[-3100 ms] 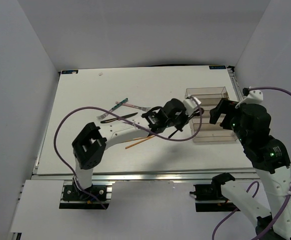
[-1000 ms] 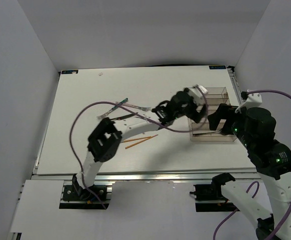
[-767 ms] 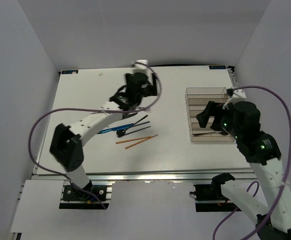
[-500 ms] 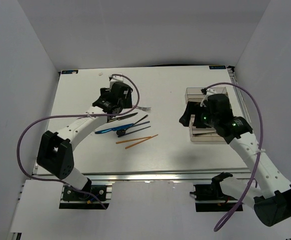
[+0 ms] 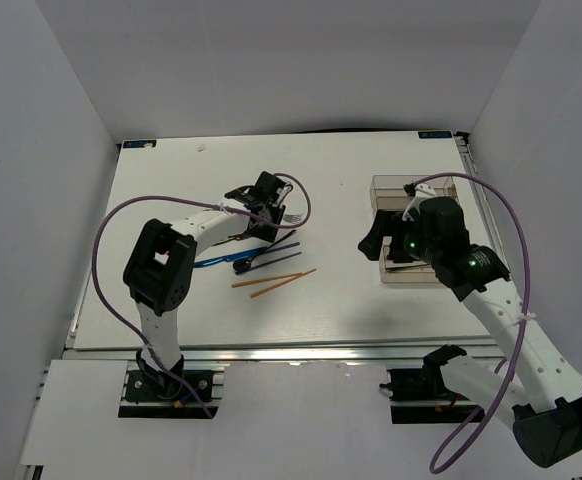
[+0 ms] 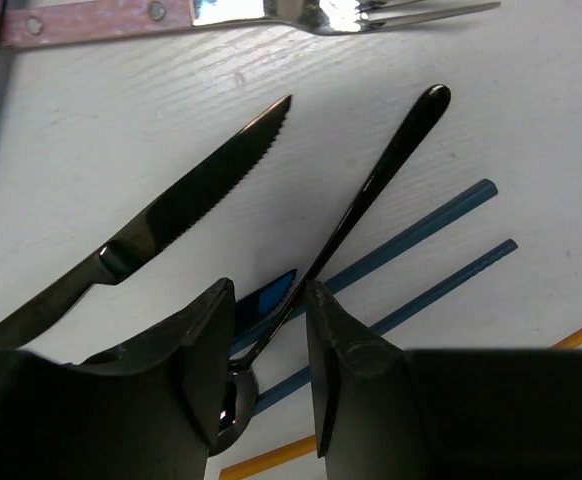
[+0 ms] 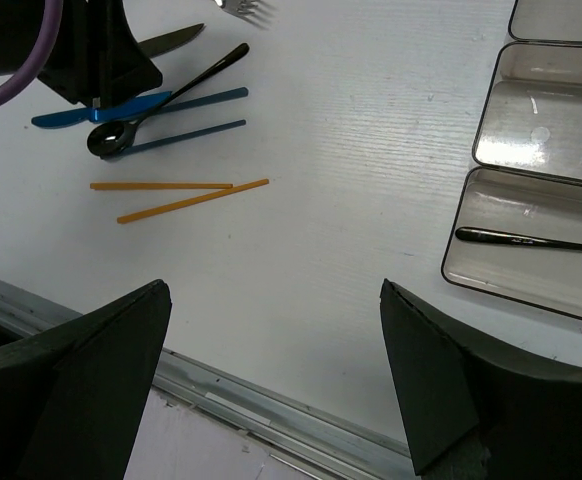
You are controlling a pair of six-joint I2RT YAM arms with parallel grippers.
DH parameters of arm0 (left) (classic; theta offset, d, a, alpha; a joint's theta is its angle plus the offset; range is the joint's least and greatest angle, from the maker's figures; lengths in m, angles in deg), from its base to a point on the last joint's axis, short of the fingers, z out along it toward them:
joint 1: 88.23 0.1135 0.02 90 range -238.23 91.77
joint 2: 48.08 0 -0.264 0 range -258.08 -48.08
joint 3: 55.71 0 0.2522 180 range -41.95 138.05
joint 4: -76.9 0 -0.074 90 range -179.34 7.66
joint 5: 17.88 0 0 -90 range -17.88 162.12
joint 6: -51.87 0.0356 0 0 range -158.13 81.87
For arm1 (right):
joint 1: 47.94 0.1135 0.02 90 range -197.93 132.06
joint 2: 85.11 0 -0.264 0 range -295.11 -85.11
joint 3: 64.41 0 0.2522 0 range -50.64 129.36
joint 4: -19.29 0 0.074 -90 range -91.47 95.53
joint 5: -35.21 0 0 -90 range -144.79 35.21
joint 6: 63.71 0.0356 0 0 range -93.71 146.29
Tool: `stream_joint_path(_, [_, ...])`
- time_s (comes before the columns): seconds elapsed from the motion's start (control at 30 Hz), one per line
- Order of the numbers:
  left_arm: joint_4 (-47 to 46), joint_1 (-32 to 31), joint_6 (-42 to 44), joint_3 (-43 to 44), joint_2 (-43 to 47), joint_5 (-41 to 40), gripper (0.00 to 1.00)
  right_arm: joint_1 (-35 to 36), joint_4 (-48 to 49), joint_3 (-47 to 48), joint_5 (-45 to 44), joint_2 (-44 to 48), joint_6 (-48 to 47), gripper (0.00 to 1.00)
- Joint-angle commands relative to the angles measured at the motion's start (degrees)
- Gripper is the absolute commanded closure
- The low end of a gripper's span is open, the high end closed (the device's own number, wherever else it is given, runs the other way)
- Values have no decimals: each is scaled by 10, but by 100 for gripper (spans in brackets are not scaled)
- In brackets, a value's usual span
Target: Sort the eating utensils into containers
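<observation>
The left end effector [image 6: 269, 370] is straddling the neck of the slim glossy black spoon [image 6: 371, 185], which is lying well left of the clear brownish compartmented plastic tray [image 7: 551, 130]. Its jaws are slightly apart, likely lining up to pinch. The right end effector [image 7: 271, 340] is hovering beside that tray, wide open and empty.

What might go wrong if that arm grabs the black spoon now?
The left jaws straddle the handle of the slim black spoon, which lies across thin blue sticks and a flat blue piece; closing might pinch or drag those too. The serrated black knife lies close alongside, so a lift may nudge it.
</observation>
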Motion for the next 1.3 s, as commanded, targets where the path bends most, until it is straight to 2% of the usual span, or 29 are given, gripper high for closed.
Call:
stream_joint_path(0.0, [-5, 1, 10, 24, 1, 49, 56, 2, 6, -3, -10, 15, -15, 11])
stream_joint_path(0.23, [-18, 2, 6, 22, -19, 76, 61, 1, 4, -10, -9, 19, -16, 11])
stream_joint_path(0.7, [-27, 7, 0, 14, -58, 69, 68, 2, -3, -10, -12, 31, -17, 11])
stream_joint_path(0.9, [-25, 7, -3, 10, -68, 72, 79, 1, -1, -10, -11, 33, -15, 11])
stream_joint_path(1.0, [-25, 7, -4, 8, -65, 73, 88, 2, -1, -8, -10, 35, -14, 11])
stream_joint_path(1.03, [-22, 7, -3, 9, -63, 73, 96, 2, -2, -6, -9, 36, -13, 11])
stream_joint_path(1.13, [-13, 7, 0, 17, -55, 71, 100, 1, -2, -3, -6, 41, -10, 11])
stream_joint_path(1.27, [4, 7, 3, 37, -40, 65, 100, 1, -1, -5, -6, 44, -6, 11])
